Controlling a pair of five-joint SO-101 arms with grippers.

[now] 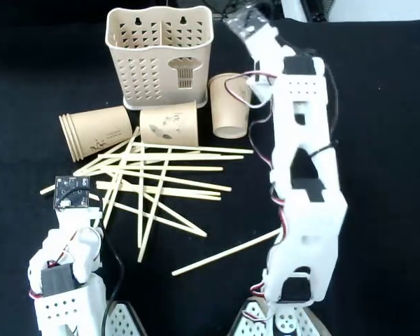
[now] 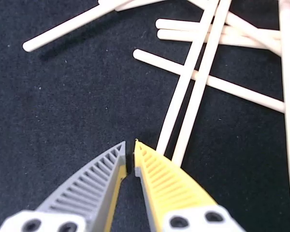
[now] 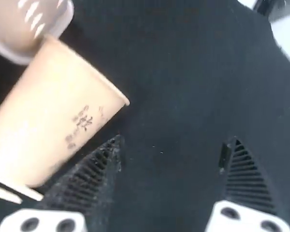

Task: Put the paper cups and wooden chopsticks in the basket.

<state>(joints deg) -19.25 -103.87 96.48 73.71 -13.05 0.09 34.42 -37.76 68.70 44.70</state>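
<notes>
From above, the white left arm sits at seven o'clock on the black cloth tabletop (image 1: 378, 105). Its grey-and-yellow left gripper (image 2: 130, 154) is closed on nothing, tips together over bare cloth just beside two sticks. At ten o'clock a nested stack of tan paper cups (image 1: 94, 133) lies on its side. The loose pile of pale wooden chopsticks (image 1: 141, 189) spreads across the centre, with a single tan paper cup (image 1: 169, 124) lying at its twelve o'clock edge. The beige perforated plastic basket (image 1: 143, 77) stands at twelve. A lone wooden chopstick (image 1: 226, 252) lies apart at five. A third tan paper cup (image 1: 229, 105) lies on its side just beside the basket at one o'clock. The black right gripper (image 3: 174, 145) is spread wide, one finger next to that cup.
</notes>
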